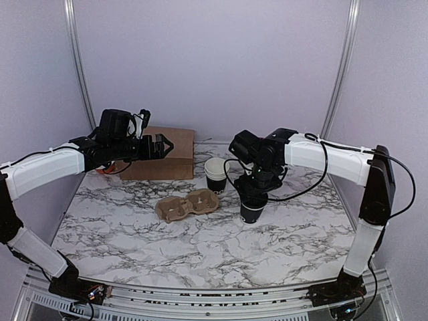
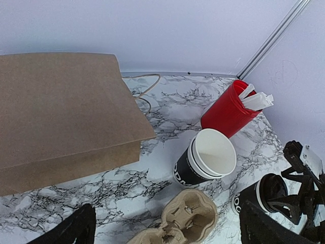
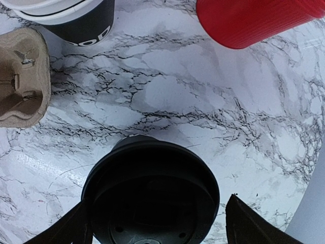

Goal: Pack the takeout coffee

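Packing looks barely begun. The takeout coffee stands upright on the marble table with its lid on. It is at about 3 o'clock of the cardboard carrier, just beside it and not touching. Both carrier wells are empty.

The right gripper sits directly over the cup, claw spread wide, with one finger on each side of the lid. In the wrist view one finger meets the lid's edge and the other shows a sliver of gap. I judge it to be straddling the cup, not pinching it. The cup's base is on the table, not lifted.

The left gripper hangs above the brown paper bag at 11 o'clock of the carrier. Its claw is spread full, with nothing between the fingers. The bag appears to lie flat, and no open mouth is visible.

The stack of lidless cups is at 11 o'clock of the coffee, near but apart. The red cup of utensils is beyond the stack and shows only in the wrist views.

Left to do, as I judge it: close on the cup, lift it, and seat it in a carrier well. It may then go into the bag, but the task wording does not settle that.
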You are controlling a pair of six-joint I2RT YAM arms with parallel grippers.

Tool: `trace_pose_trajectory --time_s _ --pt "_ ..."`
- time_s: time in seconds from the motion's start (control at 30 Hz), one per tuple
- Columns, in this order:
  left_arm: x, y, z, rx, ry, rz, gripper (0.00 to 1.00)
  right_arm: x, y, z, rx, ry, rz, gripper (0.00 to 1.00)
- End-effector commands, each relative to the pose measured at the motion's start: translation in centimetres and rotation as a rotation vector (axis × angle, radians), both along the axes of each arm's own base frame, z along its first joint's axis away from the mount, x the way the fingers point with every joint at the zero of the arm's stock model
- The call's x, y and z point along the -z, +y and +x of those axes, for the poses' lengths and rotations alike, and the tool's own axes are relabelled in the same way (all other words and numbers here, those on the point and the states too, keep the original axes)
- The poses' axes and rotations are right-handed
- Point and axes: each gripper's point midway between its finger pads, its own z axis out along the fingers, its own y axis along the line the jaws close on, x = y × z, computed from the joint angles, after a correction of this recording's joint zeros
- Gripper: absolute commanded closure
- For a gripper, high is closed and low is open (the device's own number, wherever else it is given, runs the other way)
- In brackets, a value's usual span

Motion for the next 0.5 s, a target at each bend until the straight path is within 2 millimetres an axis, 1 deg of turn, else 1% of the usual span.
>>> trace_pose_trajectory --time_s 0.0,0.2,0.3,0.47 --pt "-0.9 -0.6 0.1 0.012 0.003 -0.014 0.01 -1.8 0.1 0.0 -0.001 -0.043 0.028 0.14" --pt "-0.7 -1.0 -0.1 0.021 0.019 -0.027 0.01 -2.0 0.2 0.1 0.002 -0.058 0.046 0.14" --pt "-0.3 -1.0 -0.2 0.022 0.034 -0.033 0.01 -2.2 0.2 0.1 0.001 -0.066 0.047 0.14" --pt "0.2 -1.2 -0.5 0.024 0.06 -0.048 0.01 -1.9 0.0 0.1 -0.001 -0.07 0.033 0.15"
